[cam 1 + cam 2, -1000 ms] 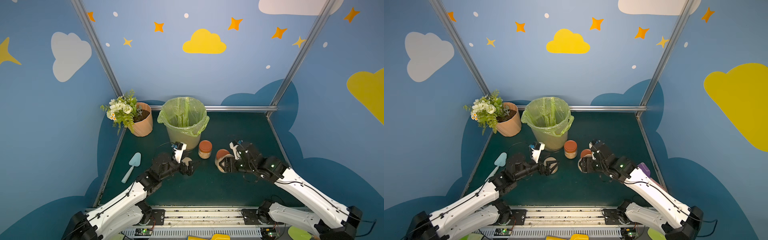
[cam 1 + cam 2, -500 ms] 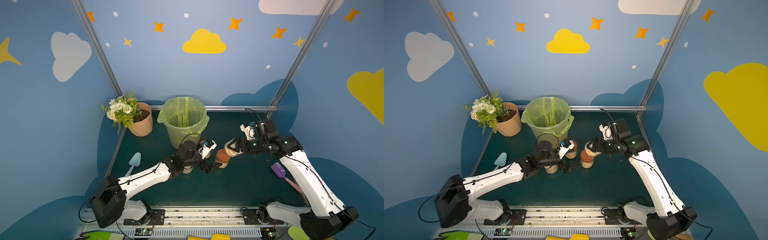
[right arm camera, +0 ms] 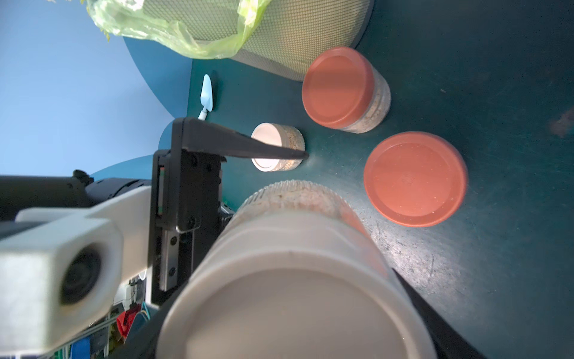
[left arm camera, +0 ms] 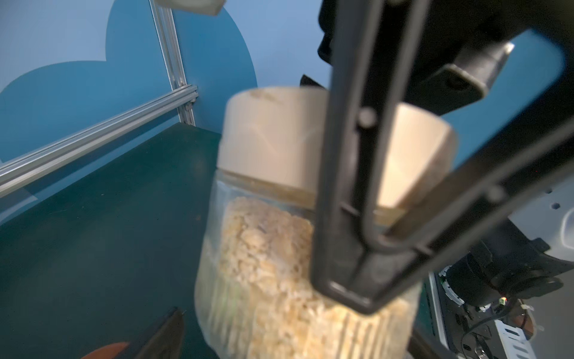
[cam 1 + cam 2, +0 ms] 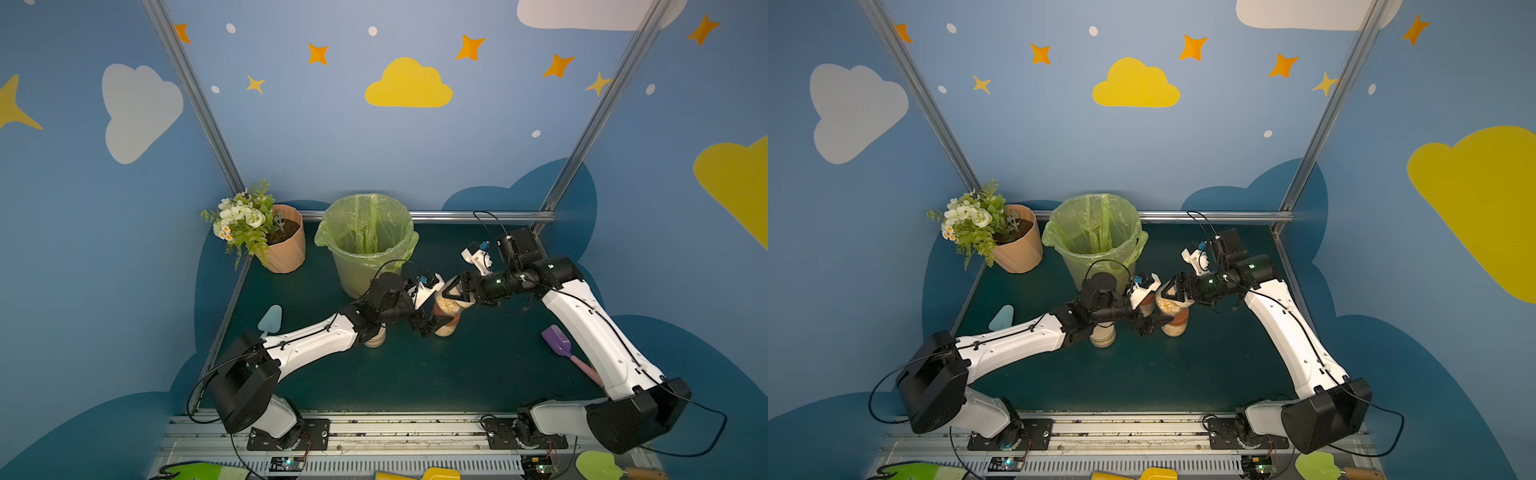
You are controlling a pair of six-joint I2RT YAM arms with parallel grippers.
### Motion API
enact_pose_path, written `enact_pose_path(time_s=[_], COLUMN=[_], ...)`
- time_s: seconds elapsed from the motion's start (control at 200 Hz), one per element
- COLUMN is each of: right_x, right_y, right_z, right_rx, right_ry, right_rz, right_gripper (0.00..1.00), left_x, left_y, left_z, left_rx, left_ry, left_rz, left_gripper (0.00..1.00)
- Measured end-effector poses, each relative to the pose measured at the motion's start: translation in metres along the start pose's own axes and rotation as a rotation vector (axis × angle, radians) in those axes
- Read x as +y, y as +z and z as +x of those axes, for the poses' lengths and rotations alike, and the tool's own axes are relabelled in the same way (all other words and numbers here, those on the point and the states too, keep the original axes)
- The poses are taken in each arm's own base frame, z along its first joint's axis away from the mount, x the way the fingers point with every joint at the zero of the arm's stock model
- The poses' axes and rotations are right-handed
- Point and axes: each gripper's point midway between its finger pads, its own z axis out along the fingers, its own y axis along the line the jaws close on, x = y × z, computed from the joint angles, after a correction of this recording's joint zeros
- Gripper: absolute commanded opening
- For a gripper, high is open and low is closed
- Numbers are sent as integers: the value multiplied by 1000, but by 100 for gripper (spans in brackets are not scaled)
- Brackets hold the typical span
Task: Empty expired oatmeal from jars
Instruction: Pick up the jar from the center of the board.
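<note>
Right claw (image 5: 453,291) has risen, gripping the beige-lidded jar (image 5: 447,306); left claw (image 5: 428,316) gapes wide alongside.

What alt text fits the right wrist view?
A beige-lidded jar of oatmeal, held by the right gripper, fills the foreground. Beyond stand two orange-lidded jars, the bin, and another beige-lidded jar crossed by the left gripper's finger.
</note>
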Motion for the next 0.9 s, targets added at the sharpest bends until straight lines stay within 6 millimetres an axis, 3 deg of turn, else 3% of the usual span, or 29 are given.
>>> enact_pose_path(time_s=[0.431, 0.901], right_x=[4, 8], right_y=[1, 2], right_z=[1, 2], right_rx=[13, 21], right_ry=[-21, -25], right_rz=[-32, -49], right_gripper=[46, 46], left_x=[-2, -5], left_y=[7, 14], left_z=[-14, -16], left_rx=[-40, -61], left_ry=[25, 34], left_rz=[41, 73], left_gripper=[100, 99])
